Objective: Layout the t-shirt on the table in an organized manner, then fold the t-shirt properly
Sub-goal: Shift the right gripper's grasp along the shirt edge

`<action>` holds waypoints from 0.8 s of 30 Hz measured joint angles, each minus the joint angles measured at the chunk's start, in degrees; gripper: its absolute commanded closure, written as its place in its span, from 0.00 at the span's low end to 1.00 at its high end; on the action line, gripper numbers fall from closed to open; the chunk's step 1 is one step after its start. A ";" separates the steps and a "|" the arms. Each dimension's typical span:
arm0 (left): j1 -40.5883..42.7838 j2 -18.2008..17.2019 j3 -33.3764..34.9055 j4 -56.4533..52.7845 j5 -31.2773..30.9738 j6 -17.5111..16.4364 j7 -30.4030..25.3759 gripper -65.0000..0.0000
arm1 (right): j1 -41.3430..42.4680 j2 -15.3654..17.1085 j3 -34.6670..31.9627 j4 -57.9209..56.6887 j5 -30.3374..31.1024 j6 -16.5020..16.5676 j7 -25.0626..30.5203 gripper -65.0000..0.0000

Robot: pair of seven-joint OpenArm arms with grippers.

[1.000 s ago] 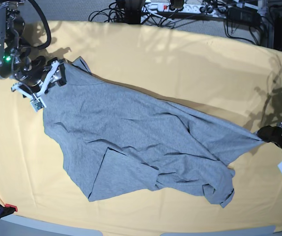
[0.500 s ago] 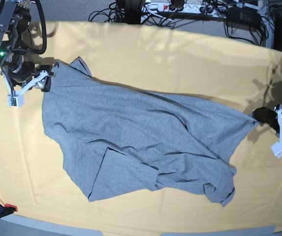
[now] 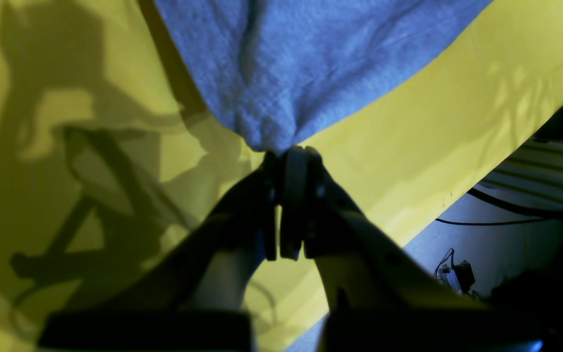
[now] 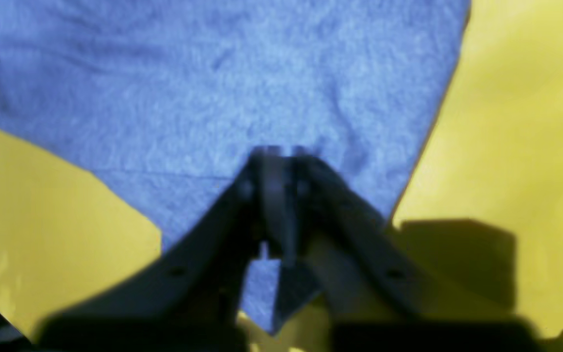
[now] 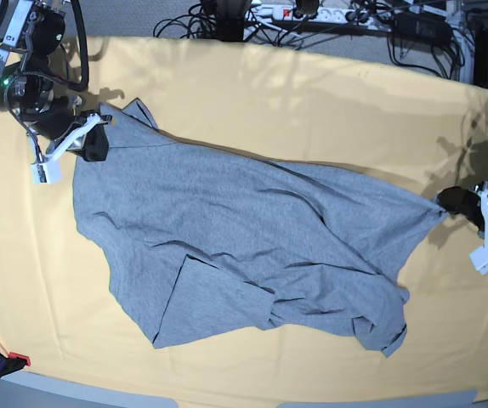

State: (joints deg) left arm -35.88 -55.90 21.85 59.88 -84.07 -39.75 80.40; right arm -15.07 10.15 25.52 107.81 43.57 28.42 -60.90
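Covering the table (image 5: 252,93), yellow cloth; cables (image 5: 329,17) behind.
Left gripper pinched closed on a t-shirt (image 5: 244,246) corner, right one empty above the shirt.

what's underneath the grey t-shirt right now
The t-shirt lies on the table, whose yellow cloth shows all around it. Whatever sits beneath the fabric, and the shirt's downward face, is covered.

Left hand (image 3: 289,151) clamped tight; right hand (image 4: 279,151) apparently closed too.

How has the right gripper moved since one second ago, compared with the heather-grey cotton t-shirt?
Yes. The right gripper moved only slightly, staying above the heather-grey cotton t-shirt near the shirt's corner.
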 measured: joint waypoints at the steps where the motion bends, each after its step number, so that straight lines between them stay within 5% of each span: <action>1: 0.00 -0.04 0.00 0.00 0.02 0.00 0.00 1.00 | 0.02 0.00 0.00 0.00 0.00 0.94 0.02 1.00; 8: 0.00 -0.02 0.00 0.00 0.00 0.00 0.00 1.00 | 0.33 0.83 0.07 0.00 -0.28 3.39 0.04 0.97; 11: 0.02 -0.04 0.00 -0.02 0.04 0.00 0.02 1.00 | 0.31 1.62 0.11 0.00 -5.33 2.08 0.04 0.50; 13: 0.00 -0.02 0.00 -0.02 0.02 0.02 0.00 1.00 | 0.31 1.70 0.11 0.00 -9.35 -3.13 0.00 0.26; 17: 0.00 -0.02 0.00 -0.02 0.02 0.00 0.00 1.00 | -0.02 1.73 0.20 0.00 -7.28 -9.84 0.00 0.23; 24: 0.00 -0.02 0.00 -0.02 0.02 0.02 0.00 1.00 | -0.13 0.61 0.15 0.00 0.74 -8.72 -0.15 0.24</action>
State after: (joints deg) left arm -35.88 -55.92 21.85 59.86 -84.05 -39.72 80.40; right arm -15.20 10.76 25.67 107.81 44.31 19.70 -61.06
